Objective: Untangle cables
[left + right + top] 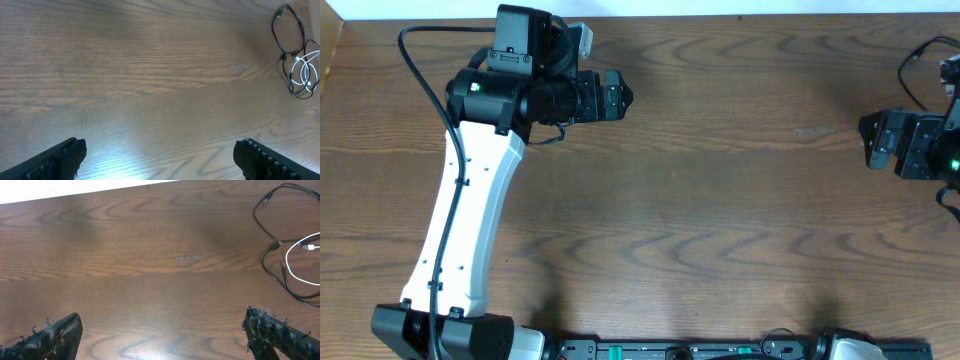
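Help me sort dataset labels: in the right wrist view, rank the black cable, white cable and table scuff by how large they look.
1. black cable: its loops span most of the right side.
2. white cable: a smaller loop, though both cables run off the frame edge.
3. scuff: a small pale mark.

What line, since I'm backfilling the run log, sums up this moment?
task: untangle cables | left gripper: open, empty | right gripper: open, empty | black cable and white cable: overlapping on table, untouched
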`<state>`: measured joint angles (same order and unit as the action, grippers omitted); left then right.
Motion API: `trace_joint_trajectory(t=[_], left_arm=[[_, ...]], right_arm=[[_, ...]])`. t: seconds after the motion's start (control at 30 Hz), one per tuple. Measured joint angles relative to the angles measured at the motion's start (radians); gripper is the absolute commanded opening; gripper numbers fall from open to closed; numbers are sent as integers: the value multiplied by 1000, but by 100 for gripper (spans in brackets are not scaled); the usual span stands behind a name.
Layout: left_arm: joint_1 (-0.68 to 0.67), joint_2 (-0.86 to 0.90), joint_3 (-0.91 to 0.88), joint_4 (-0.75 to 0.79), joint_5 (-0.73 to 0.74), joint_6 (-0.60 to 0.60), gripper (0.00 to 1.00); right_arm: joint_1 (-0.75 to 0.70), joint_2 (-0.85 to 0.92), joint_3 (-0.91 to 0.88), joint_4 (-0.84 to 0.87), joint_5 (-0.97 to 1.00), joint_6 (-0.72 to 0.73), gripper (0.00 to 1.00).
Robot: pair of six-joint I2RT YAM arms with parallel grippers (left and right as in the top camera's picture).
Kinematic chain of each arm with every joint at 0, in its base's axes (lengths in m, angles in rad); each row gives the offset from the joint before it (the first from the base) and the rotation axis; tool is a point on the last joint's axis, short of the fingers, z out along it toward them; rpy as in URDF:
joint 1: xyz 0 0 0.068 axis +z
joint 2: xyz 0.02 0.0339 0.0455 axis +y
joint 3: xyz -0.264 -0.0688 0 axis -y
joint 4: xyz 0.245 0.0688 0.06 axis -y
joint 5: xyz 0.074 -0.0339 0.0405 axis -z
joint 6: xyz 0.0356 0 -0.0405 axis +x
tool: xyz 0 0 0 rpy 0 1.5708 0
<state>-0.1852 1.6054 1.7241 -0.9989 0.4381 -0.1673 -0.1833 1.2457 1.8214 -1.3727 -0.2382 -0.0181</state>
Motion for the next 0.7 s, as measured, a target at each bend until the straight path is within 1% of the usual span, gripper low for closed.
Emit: trace_joint_trajectory(t=[0.13, 0.23, 0.37, 0.5, 0.7], left_arm=[[0, 0, 0, 0, 0, 0, 99], [0, 0, 0, 0, 0, 0, 99], [0, 0, 0, 0, 0, 0, 99], [0, 0, 0, 0, 0, 0, 99], [0, 0, 0, 0, 0, 0, 99]], right_arm=[[2, -2, -7, 28, 0, 0, 99], [20, -32, -77, 145, 5, 0, 99], [86, -142, -293, 394, 36, 0, 99], [128, -291, -555, 617, 56, 0, 99], [151, -547, -944, 885, 71, 8, 99]])
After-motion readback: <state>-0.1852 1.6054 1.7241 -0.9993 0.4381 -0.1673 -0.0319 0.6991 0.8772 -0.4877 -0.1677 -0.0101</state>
